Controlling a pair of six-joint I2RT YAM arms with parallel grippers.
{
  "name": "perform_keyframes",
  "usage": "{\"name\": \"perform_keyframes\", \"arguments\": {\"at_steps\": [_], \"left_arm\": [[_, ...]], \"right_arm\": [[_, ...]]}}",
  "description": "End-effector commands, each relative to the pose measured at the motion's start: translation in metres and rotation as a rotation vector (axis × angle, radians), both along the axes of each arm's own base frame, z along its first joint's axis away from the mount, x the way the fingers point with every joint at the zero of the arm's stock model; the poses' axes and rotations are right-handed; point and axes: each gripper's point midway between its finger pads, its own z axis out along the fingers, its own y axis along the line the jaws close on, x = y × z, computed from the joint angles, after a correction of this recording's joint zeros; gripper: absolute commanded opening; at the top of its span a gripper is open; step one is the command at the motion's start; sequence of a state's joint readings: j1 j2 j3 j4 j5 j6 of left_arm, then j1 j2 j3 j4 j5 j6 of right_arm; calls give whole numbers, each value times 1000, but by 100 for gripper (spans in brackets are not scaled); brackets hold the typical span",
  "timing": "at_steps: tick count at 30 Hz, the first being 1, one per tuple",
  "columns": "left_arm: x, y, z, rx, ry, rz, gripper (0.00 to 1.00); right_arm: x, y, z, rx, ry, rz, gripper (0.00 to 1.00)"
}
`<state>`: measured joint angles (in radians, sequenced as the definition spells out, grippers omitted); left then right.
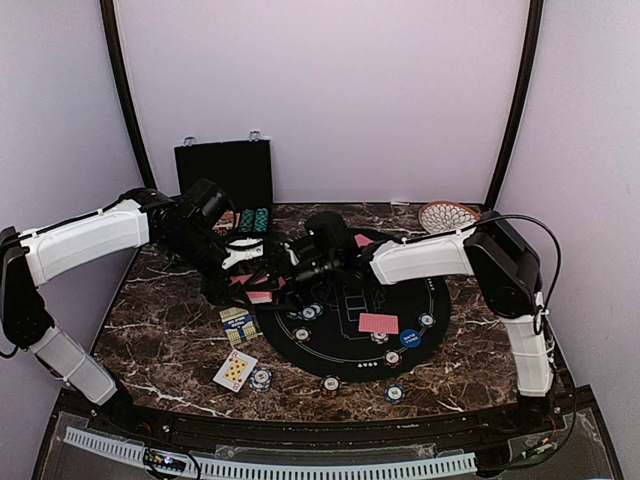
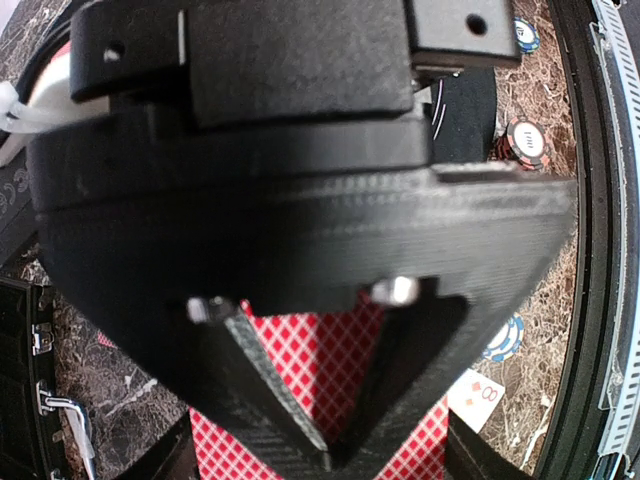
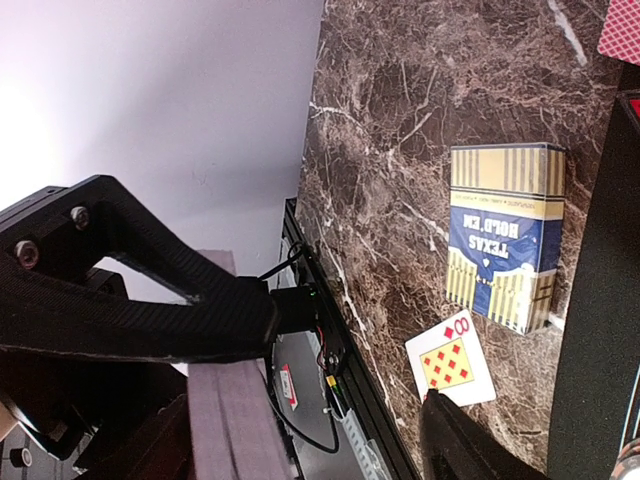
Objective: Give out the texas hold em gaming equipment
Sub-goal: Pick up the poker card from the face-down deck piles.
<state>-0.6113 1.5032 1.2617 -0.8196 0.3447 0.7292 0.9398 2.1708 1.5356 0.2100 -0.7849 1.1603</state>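
Observation:
My left gripper (image 1: 248, 262) hangs over the mat's left edge, its fingers wide apart, shut on red-backed playing cards (image 2: 330, 350). In the top view the pink cards (image 1: 260, 292) show just below it. My right gripper (image 1: 292, 268) faces it from the right and is open and empty (image 3: 350, 360). One face-down card (image 1: 378, 323) and a blue disc (image 1: 409, 338) lie on the black mat (image 1: 340, 350). Striped chips (image 1: 330, 384) ring the mat's near edge. An eight of diamonds (image 1: 235, 370) lies face up at front left, also in the right wrist view (image 3: 450, 362).
A blue and gold card box (image 1: 238, 322) lies left of the mat, also in the right wrist view (image 3: 505, 235). The black chip case (image 1: 224, 170) stands open at the back left. A patterned plate (image 1: 447, 215) sits at back right. Another pink card (image 1: 363, 240) lies by the right arm.

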Motion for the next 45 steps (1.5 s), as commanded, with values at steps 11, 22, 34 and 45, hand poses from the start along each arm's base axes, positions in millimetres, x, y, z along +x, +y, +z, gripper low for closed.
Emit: {"name": "perform_keyframes", "arguments": {"at_steps": [11,22,34,45], "left_arm": [[0,-3,16,-33,-12,-6,3],[1,-1,12,-19,-15,-5,3],[0,1,7,-8,-17,-4,2],[0,3,4,3,-18,1,2]], "right_arm": [[13,-24,-11,-48,-15,-52,64],[14,-37,14,-10,-37,-56,54],[9,-46,49,63,-36,-65,29],[3,-47,51,90,-7,-53,16]]}}
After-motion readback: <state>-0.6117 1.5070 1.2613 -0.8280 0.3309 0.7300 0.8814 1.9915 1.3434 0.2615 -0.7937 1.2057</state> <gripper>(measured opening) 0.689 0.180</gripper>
